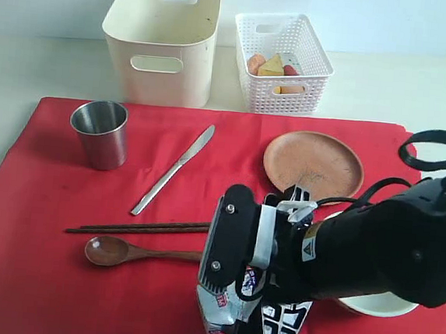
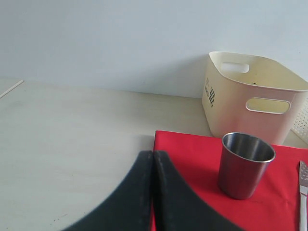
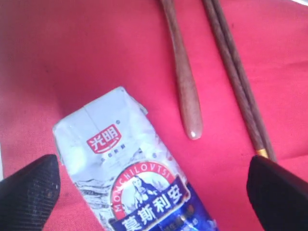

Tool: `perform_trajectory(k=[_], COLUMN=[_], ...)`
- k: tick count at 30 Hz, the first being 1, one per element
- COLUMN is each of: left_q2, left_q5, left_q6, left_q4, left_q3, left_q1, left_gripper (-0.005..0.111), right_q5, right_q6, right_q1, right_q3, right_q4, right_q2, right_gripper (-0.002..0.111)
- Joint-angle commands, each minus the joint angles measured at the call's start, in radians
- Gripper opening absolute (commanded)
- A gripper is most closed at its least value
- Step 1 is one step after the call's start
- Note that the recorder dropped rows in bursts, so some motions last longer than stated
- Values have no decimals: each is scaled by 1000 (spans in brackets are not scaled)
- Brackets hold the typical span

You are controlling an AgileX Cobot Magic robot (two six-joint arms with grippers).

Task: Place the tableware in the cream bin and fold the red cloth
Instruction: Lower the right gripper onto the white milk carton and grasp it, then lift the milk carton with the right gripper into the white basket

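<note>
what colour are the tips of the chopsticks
Yellow, on otherwise dark brown chopsticks; it shows best in the right wrist view.

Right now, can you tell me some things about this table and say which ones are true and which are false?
1. The shiny steel cup stands upright on the bright red cloth. True.
2. The silver table knife is in the tall cream plastic bin. False: it lies on the cloth, between the cup and the round brown plate.
3. The right tool is open over a blue-white milk carton. True.
4. The left tool is wide open. False: its fingers are pressed together.
5. The white lattice basket is empty. False: it holds food pieces.
</note>
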Motion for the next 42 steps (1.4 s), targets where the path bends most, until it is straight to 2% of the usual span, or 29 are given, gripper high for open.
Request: perform_trajectory(k=[1,5,7,10,16,18,19,26,30,35,42], left_q2=[-7,-7,-7,-7,-7,-7,-7,-7,-7,-7,-7], left_q5=[-3,-3,-3,-3,-3,-3,-3,-3,-3,-3,-3], left_q6=[1,1,1,1,1,1,1,1,1,1,1], left_q4=[-6,-6,-6,-6,-6,-6,-6,-6,-6,-6,-6], left_q3=[0,0,0,0,0,0,0,0,0,0,0], left_q1=[1,1,1,1,1,1,1,1,1,1,1], left_gripper=[3,3,3,3,3,3,3,3,3,3,3], right_q5=[-64,-94,-94,-92,-80,-61,-53,-72,-177,-321,-419], right_q6=[-47,-56,-52,-52,-52,-49,-42,21,86,133,177], right_q1=[0,0,0,0,0,0,0,0,-19,-117,-292], right_q3=[5,5,5,5,5,5,5,3,3,3,-14], right_q4=[-8,-35,-35,-38,-42,-42,-42,-36,-36,37,52], right_q2=[83,118,115,98,36,-1,-18,-177,-245,-255,-146], right_gripper=[102,102,96,75,18,3,0,0,0,0,0])
